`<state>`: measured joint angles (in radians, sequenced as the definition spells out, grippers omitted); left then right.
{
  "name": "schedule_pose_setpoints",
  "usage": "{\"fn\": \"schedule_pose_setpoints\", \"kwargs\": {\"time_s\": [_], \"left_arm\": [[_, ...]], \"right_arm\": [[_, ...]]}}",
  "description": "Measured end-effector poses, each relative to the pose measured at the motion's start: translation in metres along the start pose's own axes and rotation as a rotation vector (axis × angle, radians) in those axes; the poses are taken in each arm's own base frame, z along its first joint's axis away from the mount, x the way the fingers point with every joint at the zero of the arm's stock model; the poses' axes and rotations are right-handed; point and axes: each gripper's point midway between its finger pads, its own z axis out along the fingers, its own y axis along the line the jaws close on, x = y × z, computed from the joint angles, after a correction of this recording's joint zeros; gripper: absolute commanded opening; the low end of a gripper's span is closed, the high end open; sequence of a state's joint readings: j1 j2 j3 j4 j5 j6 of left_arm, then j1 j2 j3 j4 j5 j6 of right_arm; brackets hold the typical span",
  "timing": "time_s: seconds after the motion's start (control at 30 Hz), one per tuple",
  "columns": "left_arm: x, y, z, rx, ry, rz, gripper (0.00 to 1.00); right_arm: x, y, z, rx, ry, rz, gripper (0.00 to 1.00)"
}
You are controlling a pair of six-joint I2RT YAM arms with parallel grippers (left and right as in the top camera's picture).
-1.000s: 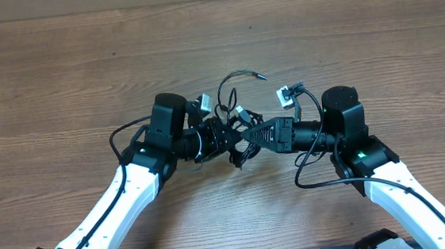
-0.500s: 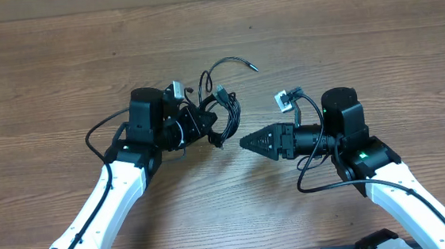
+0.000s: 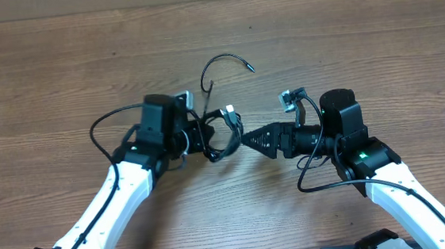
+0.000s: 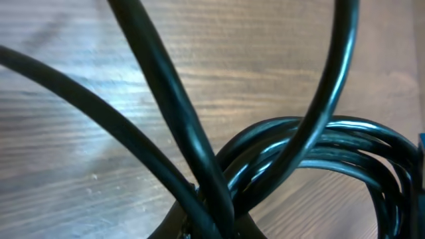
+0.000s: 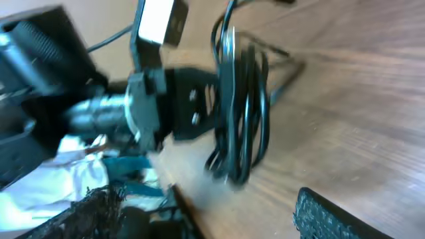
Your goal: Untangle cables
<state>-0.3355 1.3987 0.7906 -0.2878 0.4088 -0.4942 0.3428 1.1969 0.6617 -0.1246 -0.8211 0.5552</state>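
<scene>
The cables are a small black coil hanging off the tip of my left gripper, which is shut on them. One loose end arcs up and away over the table. In the left wrist view the cords cross close to the lens and are pinched at the bottom edge by my left gripper. My right gripper sits just right of the coil, open and holding nothing. Its wrist view shows the coil ahead, beyond its spread fingers, with the left gripper behind the coil.
The wooden table runs out of view to the left and right. Thicker black arm cables loop beside the left arm and under the right arm. A small white camera block sticks up from the right wrist.
My right gripper let go of the coil and opened. The left gripper pulled the coil away to the left, then came back toward the right gripper, leaving a small gap.
</scene>
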Motion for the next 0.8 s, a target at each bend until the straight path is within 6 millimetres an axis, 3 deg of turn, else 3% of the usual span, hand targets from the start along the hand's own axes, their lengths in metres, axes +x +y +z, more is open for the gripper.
{"fn": "schedule_pose_setpoints", "kwargs": {"time_s": [0.13, 0.3, 0.53, 0.8], "left_arm": [[0.020, -0.008, 0.007, -0.036, 0.046, 0.022, 0.04], [0.040, -0.001, 0.011, -0.165, 0.070, 0.007, 0.04], [0.038, 0.004, 0.012, -0.232, 0.031, 0.010, 0.04], [0.037, 0.005, 0.012, -0.238, 0.023, -0.004, 0.04]], "right_arm": [[-0.007, -0.013, 0.000, 0.080, -0.046, -0.028, 0.75], [-0.009, -0.028, 0.006, 0.206, -0.087, -0.075, 0.74], [0.008, -0.049, 0.013, 0.409, -0.086, -0.111, 0.75], [0.009, -0.053, 0.015, 0.487, -0.113, -0.157, 0.73]]}}
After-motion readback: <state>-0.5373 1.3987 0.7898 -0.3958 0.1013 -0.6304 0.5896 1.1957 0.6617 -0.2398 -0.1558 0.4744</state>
